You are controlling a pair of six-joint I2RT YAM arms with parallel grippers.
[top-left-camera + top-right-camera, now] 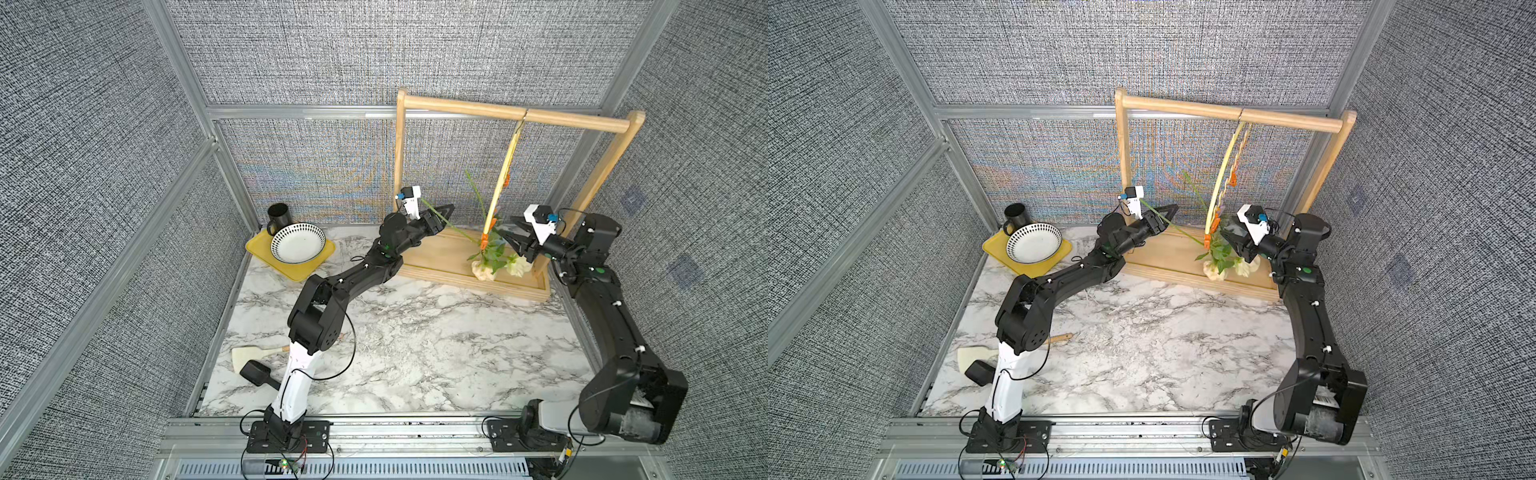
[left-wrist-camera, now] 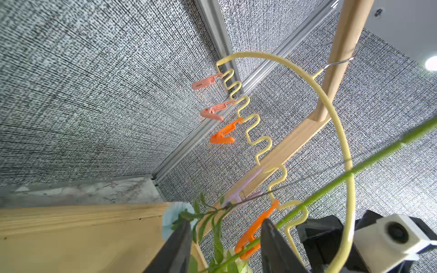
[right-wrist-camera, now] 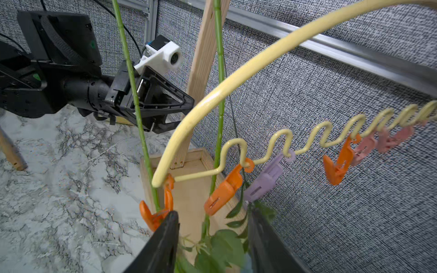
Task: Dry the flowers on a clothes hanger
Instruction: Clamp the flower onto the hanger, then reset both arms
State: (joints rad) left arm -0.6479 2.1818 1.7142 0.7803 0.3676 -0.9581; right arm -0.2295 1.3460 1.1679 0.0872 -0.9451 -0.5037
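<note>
The pale-yellow clothes hanger (image 1: 505,166) (image 3: 236,78) hangs by its hook from the wooden rack's bar. The flowers hang head-down from its clips: a peach rose (image 1: 482,270), a cream-white rose (image 1: 518,268) and a blurred light-blue bloom (image 2: 170,217). Some orange clips (image 3: 153,217) (image 3: 224,189) each pinch a green stem (image 3: 132,94), and a purple clip (image 3: 262,182) holds a thin dark one. My left gripper (image 1: 446,216) (image 2: 225,222) is open, with a long stem passing between its jaws. My right gripper (image 1: 508,229) (image 3: 214,212) is open around the leaves, one finger beside an orange clip.
The light-wood rack (image 1: 515,112) stands on its wooden base (image 1: 440,266) at the back right. At the back left a yellow tray (image 1: 257,249) carries a spotted bowl (image 1: 297,243) and a black mug (image 1: 277,216). A cream spatula (image 1: 249,357) and a black scoop (image 1: 257,374) lie front left.
</note>
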